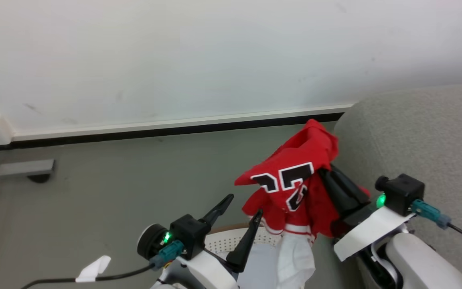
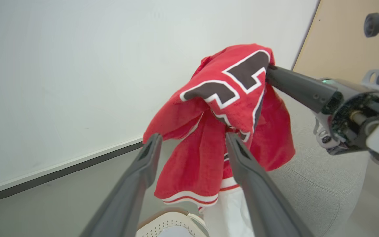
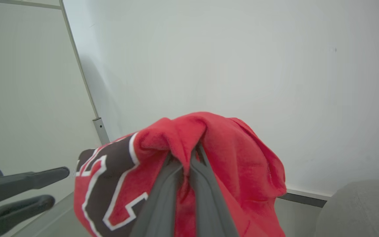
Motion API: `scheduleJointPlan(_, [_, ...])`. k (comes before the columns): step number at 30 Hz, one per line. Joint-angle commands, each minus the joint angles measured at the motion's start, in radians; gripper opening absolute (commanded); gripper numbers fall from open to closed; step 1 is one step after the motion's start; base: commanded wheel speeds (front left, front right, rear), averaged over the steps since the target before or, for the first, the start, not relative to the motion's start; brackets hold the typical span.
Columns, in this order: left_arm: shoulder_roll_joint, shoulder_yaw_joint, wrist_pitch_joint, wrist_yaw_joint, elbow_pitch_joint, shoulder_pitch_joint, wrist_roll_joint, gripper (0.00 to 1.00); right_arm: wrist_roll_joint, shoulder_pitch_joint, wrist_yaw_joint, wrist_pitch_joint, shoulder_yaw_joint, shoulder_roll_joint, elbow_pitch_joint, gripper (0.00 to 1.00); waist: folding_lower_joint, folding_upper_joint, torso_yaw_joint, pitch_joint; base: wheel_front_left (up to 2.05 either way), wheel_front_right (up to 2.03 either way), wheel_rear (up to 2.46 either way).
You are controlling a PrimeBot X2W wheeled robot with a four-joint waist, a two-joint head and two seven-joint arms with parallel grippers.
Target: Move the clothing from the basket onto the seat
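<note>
A pale wall (image 1: pixel 215 60) and grey floor (image 1: pixel 106 184) lie behind the work. The grey upholstered seat (image 1: pixel 419 132) rises at the right. The red jersey (image 1: pixel 291 188) hangs in the air, just left of the seat and above the cream perforated laundry basket (image 1: pixel 231 242). The right gripper (image 3: pixel 191 161) is clamped on a bunched fold near the jersey's top. The left gripper (image 1: pixel 245 204) stands spread wide, holding nothing, its fingers beside the hanging cloth. A white cloth (image 1: pixel 295 257) dangles below the striped hem.
</note>
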Motion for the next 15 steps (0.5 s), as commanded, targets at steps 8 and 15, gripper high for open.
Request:
scheduleJointPlan(8, [-0.014, -0.019, -0.039, -0.006, 0.044, -0.014, 0.023, 1.0, -0.02, 0.052, -0.002, 0.0, -0.103, -0.053, -0.041, 0.0, -0.0001, 0.0, -0.116, 0.011, 0.0, 0.0, 0.0])
scheduleJointPlan(15, [-0.019, -0.028, -0.043, -0.008, 0.048, -0.03, 0.019, 1.0, -0.029, 0.078, -0.002, 0.0, -0.159, -0.068, -0.074, 0.0, -0.0001, 0.0, -0.172, 0.039, 0.0, 0.0, 0.0])
